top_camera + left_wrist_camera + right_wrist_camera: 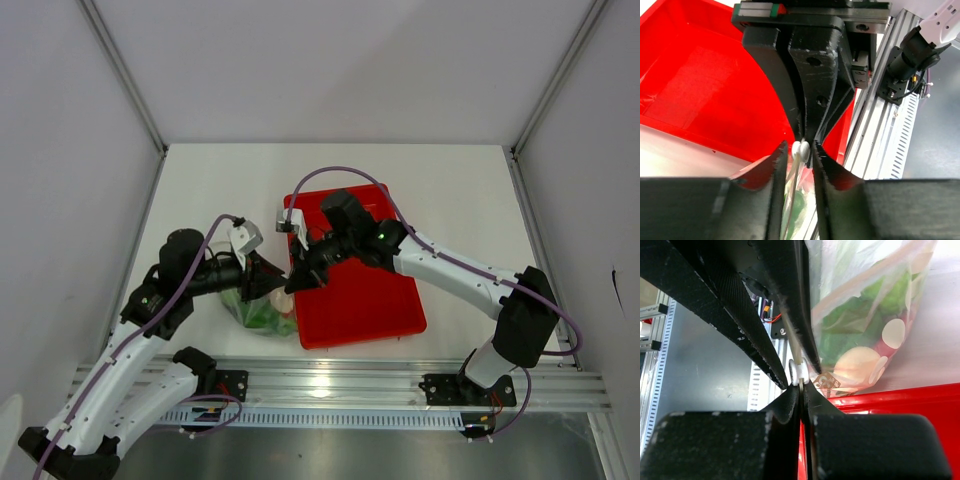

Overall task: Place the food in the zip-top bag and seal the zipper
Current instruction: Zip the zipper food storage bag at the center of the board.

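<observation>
- Clear bag (262, 310) rests on the table (220, 190) just left of the red tray (370, 300), with green and white food (855, 335) inside.
- Left gripper (268, 277) is closing on the bag's mouth.
- Right gripper (297, 281) pinches the zipper (799, 371) beside it.

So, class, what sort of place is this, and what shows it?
Probably a robotics lab test cell: plain white walls box in a table, two robot arms are bolted to an aluminium rail at its near edge, and they work on a zip-top bag of food beside a red tray.
</observation>
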You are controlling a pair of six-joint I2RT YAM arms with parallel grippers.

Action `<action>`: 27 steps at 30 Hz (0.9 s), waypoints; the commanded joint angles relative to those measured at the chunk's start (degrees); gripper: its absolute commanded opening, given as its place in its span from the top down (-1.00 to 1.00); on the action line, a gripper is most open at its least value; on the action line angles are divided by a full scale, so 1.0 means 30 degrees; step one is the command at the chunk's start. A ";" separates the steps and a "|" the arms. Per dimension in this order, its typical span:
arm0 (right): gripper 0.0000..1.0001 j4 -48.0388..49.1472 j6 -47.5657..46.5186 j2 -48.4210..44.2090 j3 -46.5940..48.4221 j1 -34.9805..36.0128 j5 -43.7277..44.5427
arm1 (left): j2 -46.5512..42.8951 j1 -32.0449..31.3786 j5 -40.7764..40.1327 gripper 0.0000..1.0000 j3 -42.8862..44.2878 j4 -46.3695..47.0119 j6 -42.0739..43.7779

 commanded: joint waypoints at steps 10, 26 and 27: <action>1.00 0.0750 -0.0013 -0.0311 0.0618 -0.0064 0.0614 | -0.0204 0.0075 -0.3056 0.99 0.0210 -0.1406 -0.1112; 1.00 0.1570 0.1511 -0.0897 -0.0993 -0.0064 0.2814 | -0.1670 0.0075 -1.1815 0.99 0.1470 -0.4835 -0.2111; 1.00 0.1541 0.1511 -0.0897 -0.1052 -0.0064 0.2872 | -0.1670 0.0075 -1.2111 0.99 0.1528 -0.5214 -0.2082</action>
